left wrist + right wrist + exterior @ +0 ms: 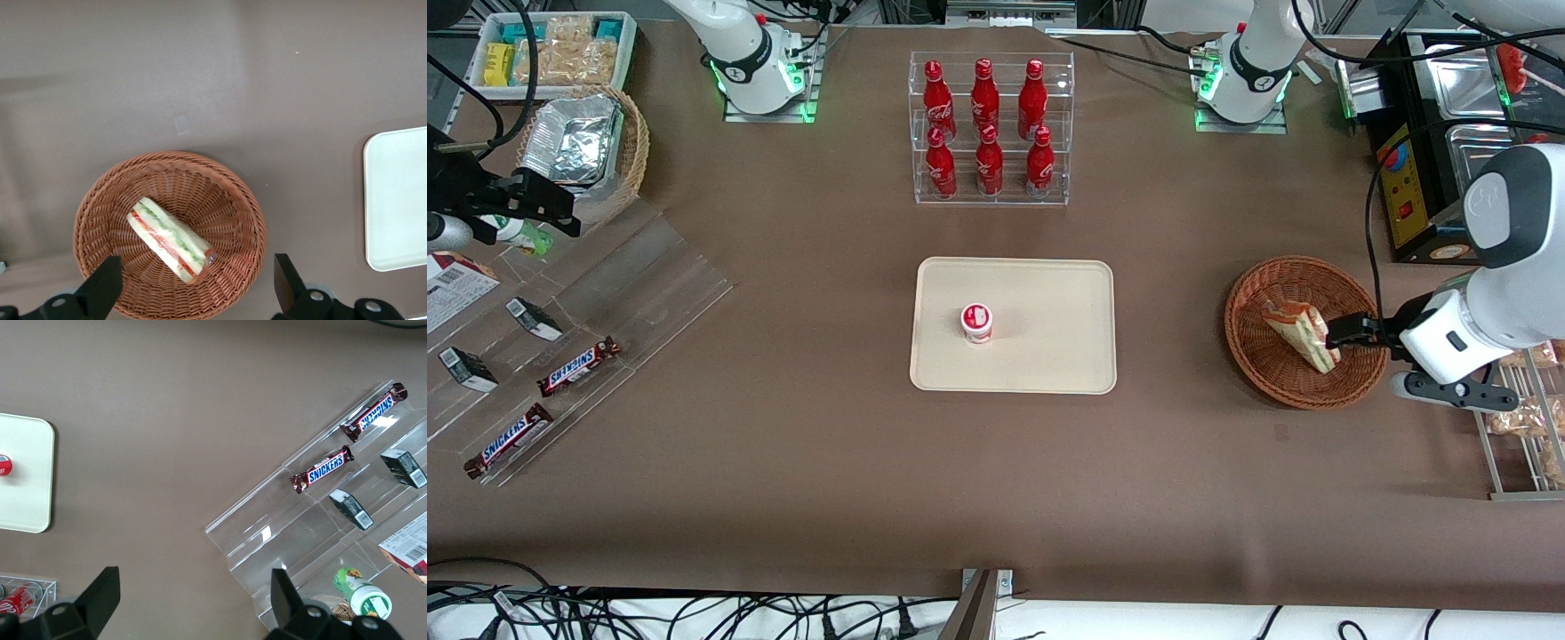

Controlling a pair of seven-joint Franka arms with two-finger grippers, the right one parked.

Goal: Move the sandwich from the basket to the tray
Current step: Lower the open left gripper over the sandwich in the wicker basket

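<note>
The gripper point(1336, 336) hangs over the wicker basket point(1258, 360), fingers point(100, 288) spread wide apart and empty, the wrapped sandwich point(171, 239) lying in the basket between them. A small red-lidded cup point(976, 322) stands near the middle of the cream tray point(1049, 356), which lies well apart toward the tabletop's centre; nearby on that tabletop is a rack of red cola bottles point(985, 124).

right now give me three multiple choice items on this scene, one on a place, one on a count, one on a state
1. Where is the sandwich?
A. on the tray
B. in the basket
C. on the bare table

2. How many red bottles stand in the clear rack?
A. four
B. six
C. eight

3. How is the end effector?
A. open above the basket
B. shut on the sandwich
C. open above the tray

Key: 1 B, the sandwich lies in the basket. 2 B, the red bottles stand three by two. 3 A, the end effector has fingers spread above the basket; the tray holds only a small cup.
</note>
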